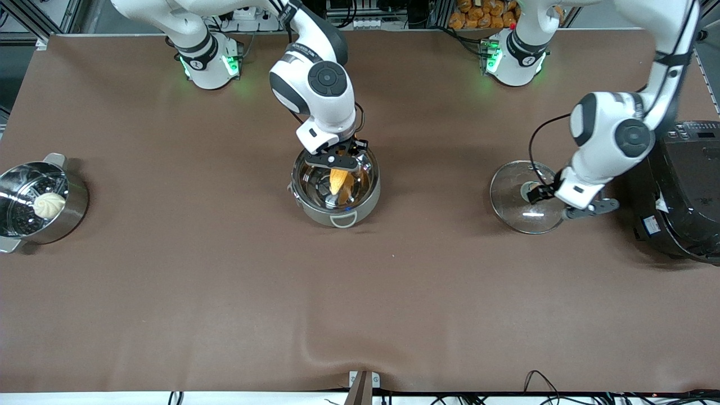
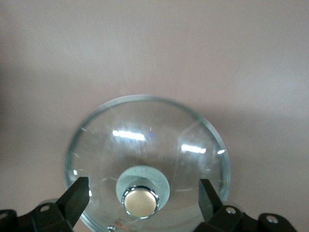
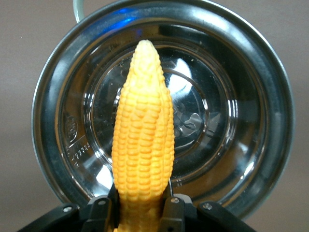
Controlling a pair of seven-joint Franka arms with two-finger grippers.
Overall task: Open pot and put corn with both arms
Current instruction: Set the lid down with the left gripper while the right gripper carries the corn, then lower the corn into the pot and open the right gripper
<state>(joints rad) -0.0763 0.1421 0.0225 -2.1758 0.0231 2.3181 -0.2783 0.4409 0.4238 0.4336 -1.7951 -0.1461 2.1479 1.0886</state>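
Brown matte cloth covers the table (image 1: 225, 292). At its middle the shiny round steel pot (image 1: 336, 188) stands uncovered. The knobbly yellow corn (image 3: 143, 145) is clamped at its thick end by the right gripper (image 1: 336, 162), tip out over the pot. The clear glass lid (image 2: 147, 162) lies flat toward the left arm's end, straddled by the spread-fingered left gripper (image 2: 142, 200).

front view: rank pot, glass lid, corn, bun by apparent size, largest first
1. pot, open, under the right gripper.
2. glass lid, lying on the table by the open left gripper; only slightly smaller than the pot, close call.
3. corn, partly hidden by the gripper holding it, so unsure against the bun.
4. bun.
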